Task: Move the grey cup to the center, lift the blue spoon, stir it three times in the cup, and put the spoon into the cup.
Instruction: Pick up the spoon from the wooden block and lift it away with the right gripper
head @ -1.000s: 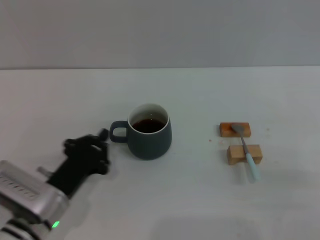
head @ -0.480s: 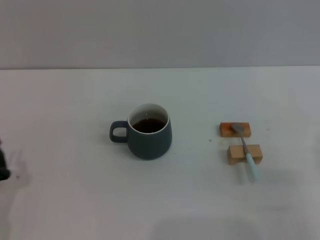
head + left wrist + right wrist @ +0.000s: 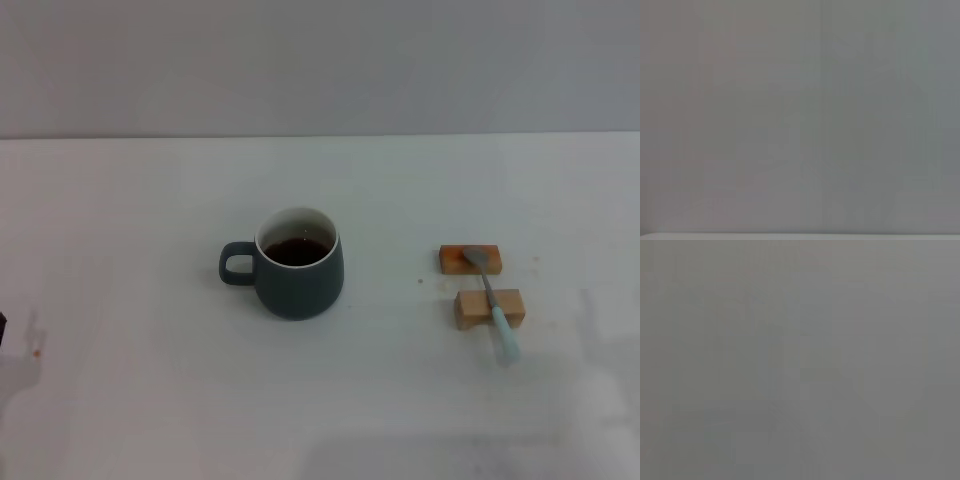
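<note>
The grey cup (image 3: 297, 263) stands upright near the middle of the white table in the head view, handle pointing left, dark liquid inside. To its right the blue spoon (image 3: 491, 301) lies across two small wooden blocks, its metal bowl on the far block (image 3: 470, 259) and its pale handle running over the near block (image 3: 488, 308) toward the table's front. Neither gripper shows in the head view. Both wrist views show only a blank grey surface.
The white table (image 3: 150, 400) ends at a grey wall at the back. A faint shadow and a small red dot (image 3: 37, 351) lie at the left edge.
The left arm, which stood beside the cup's handle one second ago, has pulled back to the left and out of the head view. Cup and spoon have not moved.
</note>
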